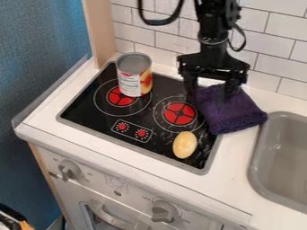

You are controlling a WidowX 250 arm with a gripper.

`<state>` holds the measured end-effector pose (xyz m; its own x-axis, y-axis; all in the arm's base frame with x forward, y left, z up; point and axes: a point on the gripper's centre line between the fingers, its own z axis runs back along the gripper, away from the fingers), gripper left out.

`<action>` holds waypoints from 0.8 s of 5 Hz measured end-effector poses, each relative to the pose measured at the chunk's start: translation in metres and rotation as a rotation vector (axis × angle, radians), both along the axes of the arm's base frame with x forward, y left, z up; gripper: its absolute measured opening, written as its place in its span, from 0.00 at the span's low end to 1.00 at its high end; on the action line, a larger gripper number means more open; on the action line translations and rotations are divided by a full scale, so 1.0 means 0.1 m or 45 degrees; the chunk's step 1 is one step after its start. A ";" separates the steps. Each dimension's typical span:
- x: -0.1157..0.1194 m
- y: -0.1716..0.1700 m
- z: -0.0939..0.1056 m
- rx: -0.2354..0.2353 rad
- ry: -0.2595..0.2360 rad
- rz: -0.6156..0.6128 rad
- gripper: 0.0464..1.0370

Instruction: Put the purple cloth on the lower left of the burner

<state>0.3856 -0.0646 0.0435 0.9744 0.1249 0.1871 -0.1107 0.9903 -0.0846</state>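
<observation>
We have the gripper (207,95) over the cloth (233,110), at the rear right of the stove (90,105); fingers (190,84) wide apart, pointing down, cloth showing between them; we can't tell if they touch or grip it; cloth is bunched, partly on the stove's right edge, partly on the table (231,168), by the sink (259,155); can (133,75) upright on the rear left burner (105,99); egg (185,144) in front of the right burner (179,113).
</observation>
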 end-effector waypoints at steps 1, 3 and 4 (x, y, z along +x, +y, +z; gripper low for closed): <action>0.21 -0.05 -0.16 0.002 -0.004 -0.006 0.96; 0.37 -0.07 -0.41 0.009 0.005 -0.006 0.96; 0.31 -0.01 -0.46 0.024 0.014 0.001 0.96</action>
